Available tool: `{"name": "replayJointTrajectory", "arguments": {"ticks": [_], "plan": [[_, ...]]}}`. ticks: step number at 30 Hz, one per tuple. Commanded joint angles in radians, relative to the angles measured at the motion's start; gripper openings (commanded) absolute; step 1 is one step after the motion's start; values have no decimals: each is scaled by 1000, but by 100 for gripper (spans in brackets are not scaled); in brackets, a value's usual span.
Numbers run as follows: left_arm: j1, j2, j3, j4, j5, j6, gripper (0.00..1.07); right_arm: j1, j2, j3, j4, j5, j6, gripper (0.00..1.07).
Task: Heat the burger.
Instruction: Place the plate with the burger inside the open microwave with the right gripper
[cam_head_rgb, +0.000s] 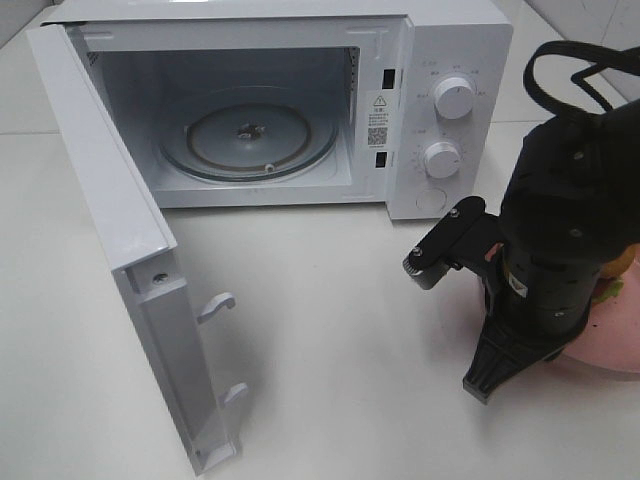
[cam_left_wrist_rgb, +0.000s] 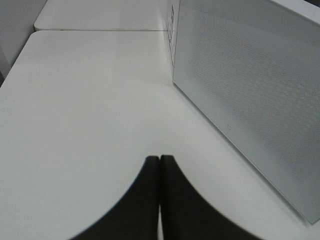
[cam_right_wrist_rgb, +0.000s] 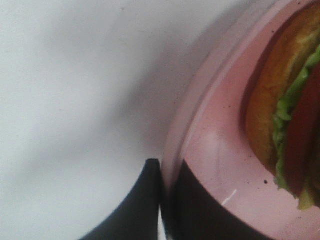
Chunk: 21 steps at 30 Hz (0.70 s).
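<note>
The burger (cam_head_rgb: 617, 272) lies on a pink plate (cam_head_rgb: 612, 352) at the table's right edge, mostly hidden behind my right arm. The right wrist view shows its golden bun, green lettuce and red tomato (cam_right_wrist_rgb: 286, 100) up close on the plate (cam_right_wrist_rgb: 210, 150). My right gripper (cam_head_rgb: 487, 378) (cam_right_wrist_rgb: 162, 172) is shut on the plate's rim, one finger outside and one inside. The left gripper (cam_left_wrist_rgb: 159, 161) is shut with nothing in it, high over bare table beside the microwave's door (cam_left_wrist_rgb: 250, 90); the high view does not show it.
The white microwave (cam_head_rgb: 450, 40) stands at the back with its door (cam_head_rgb: 110, 230) swung wide open to the left. Its glass turntable (cam_head_rgb: 250, 140) carries nothing. Two knobs (cam_head_rgb: 453, 100) sit on its right panel. Bare white table (cam_head_rgb: 330, 320) lies in front.
</note>
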Motion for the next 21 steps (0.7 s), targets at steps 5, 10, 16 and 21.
{"name": "replayJointTrajectory", "arguments": {"ticks": [5, 10, 16, 21], "plan": [[3, -20, 3, -2, -10, -2, 0, 152, -121, 48, -46, 26, -24, 0], [3, -20, 3, -2, -10, -2, 0, 282, -218, 96, -32, 19, -111, 0], [3, -20, 3, -2, -10, -2, 0, 393, -310, 132, -29, 12, -267, 0], [3, -20, 3, -2, -10, -2, 0, 420, -349, 132, -9, 1, -449, 0]]}}
